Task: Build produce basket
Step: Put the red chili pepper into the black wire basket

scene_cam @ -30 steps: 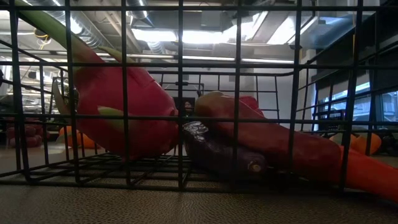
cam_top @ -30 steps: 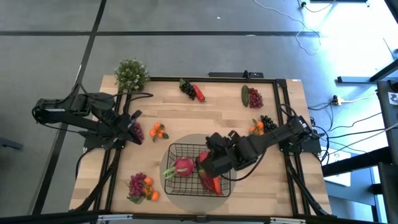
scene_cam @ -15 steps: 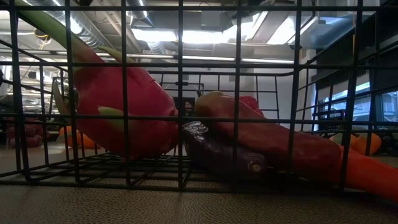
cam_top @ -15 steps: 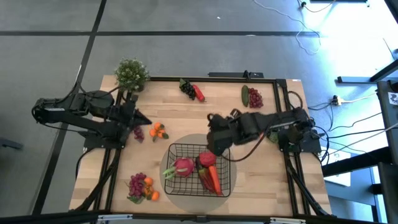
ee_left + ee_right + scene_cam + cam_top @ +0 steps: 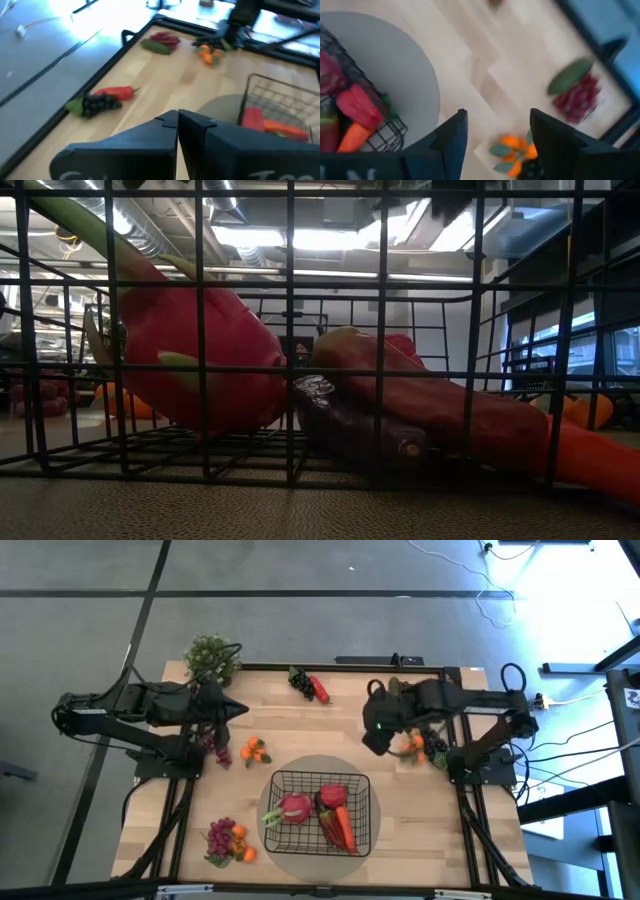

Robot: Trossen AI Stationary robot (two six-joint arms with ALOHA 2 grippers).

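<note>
The black wire basket (image 5: 276, 780) stands on a grey round mat near the table's front middle. In it lie a pink dragon fruit (image 5: 295, 808), a red pepper (image 5: 332, 797), a carrot (image 5: 343, 826) and a dark eggplant (image 5: 350, 428). My right gripper (image 5: 372, 737) is open and empty above the table, between the basket and a pair of oranges (image 5: 410, 746); the right wrist view shows its fingers apart (image 5: 495, 135). My left gripper (image 5: 238, 710) is shut at the far left (image 5: 176, 120). A purple grape bunch (image 5: 212, 746) shows just beside that arm.
A black grape bunch (image 5: 299, 681) and a red pepper (image 5: 320, 691) lie at the far middle. A cucumber (image 5: 394, 692) and red grapes (image 5: 411, 697) lie far right, with black grapes (image 5: 432, 741) nearby. Oranges (image 5: 255, 750), a grape-and-orange pile (image 5: 226, 839) and a potted plant (image 5: 211, 658) are on the left.
My right gripper has moved away from above the basket and gone toward the table's far right, up to the oranges; the red pepper and carrot stay in the basket. My left gripper has gone toward the far edge, away from the purple grapes.
</note>
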